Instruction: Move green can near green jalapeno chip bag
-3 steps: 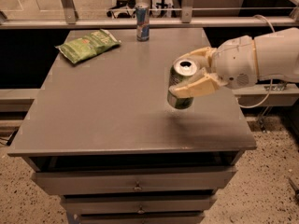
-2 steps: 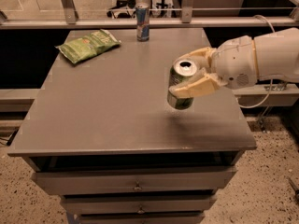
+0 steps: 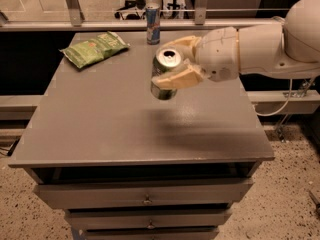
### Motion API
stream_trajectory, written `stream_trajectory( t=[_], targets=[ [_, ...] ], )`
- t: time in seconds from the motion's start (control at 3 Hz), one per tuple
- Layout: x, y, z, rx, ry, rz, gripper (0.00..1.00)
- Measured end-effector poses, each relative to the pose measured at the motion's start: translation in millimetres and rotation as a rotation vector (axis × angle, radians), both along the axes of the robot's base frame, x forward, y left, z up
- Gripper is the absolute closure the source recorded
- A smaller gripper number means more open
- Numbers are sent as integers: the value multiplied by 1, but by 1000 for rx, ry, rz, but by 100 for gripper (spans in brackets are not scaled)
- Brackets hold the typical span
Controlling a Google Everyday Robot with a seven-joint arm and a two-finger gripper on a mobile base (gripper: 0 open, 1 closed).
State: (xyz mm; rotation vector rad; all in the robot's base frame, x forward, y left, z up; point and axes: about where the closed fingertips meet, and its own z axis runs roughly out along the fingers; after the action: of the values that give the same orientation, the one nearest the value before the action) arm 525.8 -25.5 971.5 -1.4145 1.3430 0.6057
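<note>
The green can (image 3: 165, 74) with a silver top is held upright in the air above the middle of the grey table (image 3: 100, 129). My gripper (image 3: 176, 64) comes in from the right and is shut on the can, one tan finger (image 3: 179, 78) across its front and one behind. The green jalapeno chip bag (image 3: 94, 49) lies flat at the table's back left, well to the left of the can and apart from it.
A slim blue-and-silver can (image 3: 153, 23) stands upright at the table's back edge, just behind the held can. A metal railing (image 3: 75, 4) runs behind the table. Drawers (image 3: 145, 196) sit below the front edge. My white arm (image 3: 270, 39) reaches over the right side.
My gripper has carried the green can to the left and toward the back of the table, closer to the chip bag and the blue can. The bag and blue can have not moved.
</note>
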Motion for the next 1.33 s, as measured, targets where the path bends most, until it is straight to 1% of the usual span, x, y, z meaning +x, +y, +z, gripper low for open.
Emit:
stream_trajectory(
  t=[0.33,0.67,1.0,1.33],
  targets=[
    [34,44,12,49,-56,32,100],
    [74,99,14,72,-74,57,100],
    [117,138,-2,72,-61,34,100],
    [168,153,-16,56,-56,-40,100]
  ],
)
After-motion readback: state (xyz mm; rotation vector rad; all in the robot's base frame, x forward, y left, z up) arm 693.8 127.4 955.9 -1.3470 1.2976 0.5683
